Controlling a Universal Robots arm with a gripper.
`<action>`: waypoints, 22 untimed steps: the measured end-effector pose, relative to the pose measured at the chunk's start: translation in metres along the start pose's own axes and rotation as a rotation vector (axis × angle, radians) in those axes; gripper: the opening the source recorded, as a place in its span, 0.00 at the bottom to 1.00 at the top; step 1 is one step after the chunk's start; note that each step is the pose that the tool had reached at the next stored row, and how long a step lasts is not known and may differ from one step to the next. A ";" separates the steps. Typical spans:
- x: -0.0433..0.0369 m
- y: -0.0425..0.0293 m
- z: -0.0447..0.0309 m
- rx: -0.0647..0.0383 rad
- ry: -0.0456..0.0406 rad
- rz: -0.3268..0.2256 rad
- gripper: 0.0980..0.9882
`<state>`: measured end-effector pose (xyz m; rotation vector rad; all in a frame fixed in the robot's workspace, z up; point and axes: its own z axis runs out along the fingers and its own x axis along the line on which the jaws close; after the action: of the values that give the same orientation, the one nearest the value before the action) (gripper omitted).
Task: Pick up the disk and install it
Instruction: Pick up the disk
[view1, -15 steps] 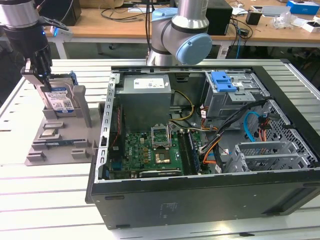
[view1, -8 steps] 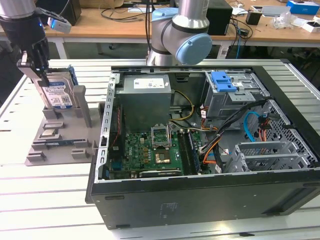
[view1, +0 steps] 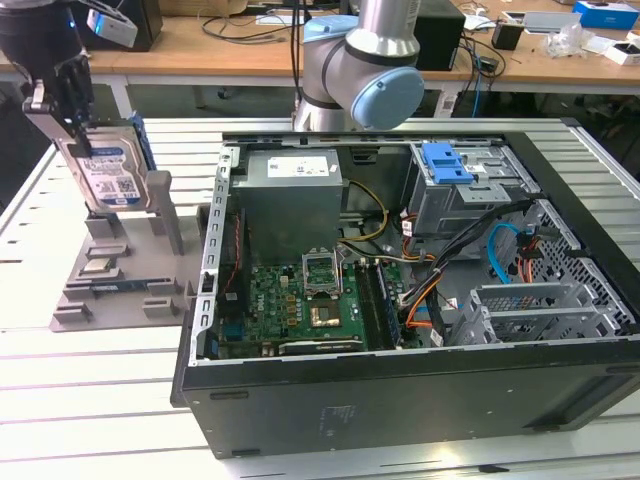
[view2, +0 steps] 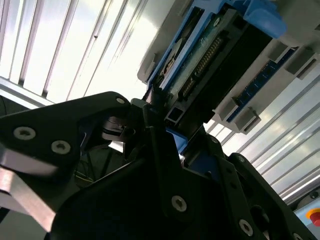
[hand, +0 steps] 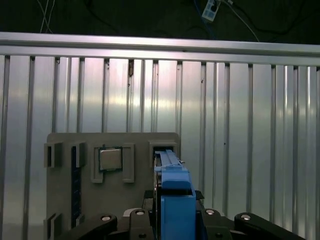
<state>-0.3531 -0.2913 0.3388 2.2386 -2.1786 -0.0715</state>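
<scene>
Your tool (view1: 80, 132) sits at exterior view's left, pinching disk (view1: 108, 172) by upper end, fingers pressed on both faces. Disk upright, label toward exterior camera, lower end at grey stand (view1: 130, 285) on slatted tabletop (view1: 90, 400). You cannot tell whether it is clear of stand's slot. In first wrist view, disk is edge-on as blue strip, with square silver chip (hand: 110, 160) seated in stand beside it. Open computer case (view1: 400, 400) lies well apart toward exterior view's right, blue bracket (view1: 446, 163) atop its drive bay (view1: 470, 205).
</scene>
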 end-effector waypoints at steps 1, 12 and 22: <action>-0.0001 0.0001 -0.0031 0.000 0.0001 0.000 0.30; -0.0017 0.0015 -0.0337 0.000 0.0001 0.000 0.30; -0.0041 0.0030 -0.0689 0.000 0.0000 0.000 0.30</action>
<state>-0.3532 -0.2887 0.4078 2.2386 -2.1786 -0.0715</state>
